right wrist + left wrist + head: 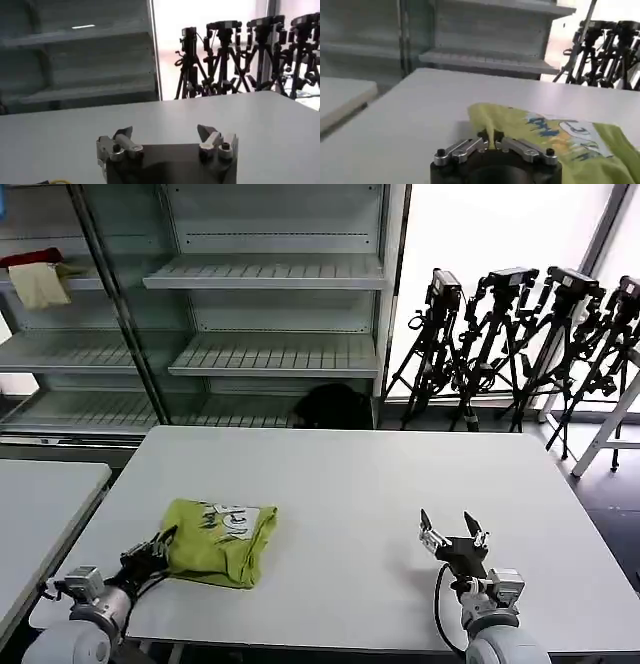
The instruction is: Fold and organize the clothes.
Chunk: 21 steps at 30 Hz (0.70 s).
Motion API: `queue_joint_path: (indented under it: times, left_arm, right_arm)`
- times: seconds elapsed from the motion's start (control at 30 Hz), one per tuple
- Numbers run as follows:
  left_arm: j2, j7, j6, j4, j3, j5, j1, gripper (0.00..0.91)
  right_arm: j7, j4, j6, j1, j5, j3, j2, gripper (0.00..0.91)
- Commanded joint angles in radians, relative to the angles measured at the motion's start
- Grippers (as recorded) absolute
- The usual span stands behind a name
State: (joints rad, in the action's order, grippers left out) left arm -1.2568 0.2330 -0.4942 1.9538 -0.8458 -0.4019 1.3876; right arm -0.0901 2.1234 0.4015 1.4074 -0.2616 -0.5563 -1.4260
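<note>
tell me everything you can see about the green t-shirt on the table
The t-shirt is lime-green, of thin soft cloth, with a blue and white print showing on its upper face. It lies folded into a flat, roughly rectangular packet on the white table, near the front edge on the robot's left. The left gripper is shut on its near edge, pinching a raised fold of cloth. The right gripper is open, apart from it, over bare table.

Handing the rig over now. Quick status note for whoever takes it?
Left tool: shut on the lime-green t-shirt, pinching its edge at the white table's front left.
Right tool: open, holding nothing, parked over the table's front right.
Done: shirt is folded into a flat, roughly rectangular packet, blue print showing on top.
Left: likely release it, square up the fold, and place it neatly.
</note>
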Motion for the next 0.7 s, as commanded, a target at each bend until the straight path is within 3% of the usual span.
queue_joint_path:
  times: [0.03,0.2,0.5,0.6,0.7]
  left_arm:
    - [0.183,0.07,0.07,0.003,-0.21,0.154,-0.009,0.0]
    - [0.315,0.089,0.06,0.024,-0.311,0.205,-0.03,0.0]
    - [0.433,0.132,0.062,0.128,-0.333,0.354,-0.032,0.0]
    - [0.397,0.136,0.072,0.204,-0.259,0.448,-0.001,0.0]
    - [0.285,0.123,0.119,0.282,-0.054,0.629,0.071,0.0]
  right_arm:
    - [0.0,-0.011,-0.006,-0.001,-0.003,0.0,0.002,0.907]
    - [0.0,-0.02,-0.012,0.0,-0.008,-0.001,0.004,0.907]
    - [0.003,-0.03,-0.032,0.02,-0.029,-0.023,0.02,0.907]
    - [0.004,-0.039,-0.043,0.029,-0.041,-0.034,0.025,0.907]
    - [0.004,-0.057,-0.06,0.038,-0.047,-0.04,0.028,0.907]
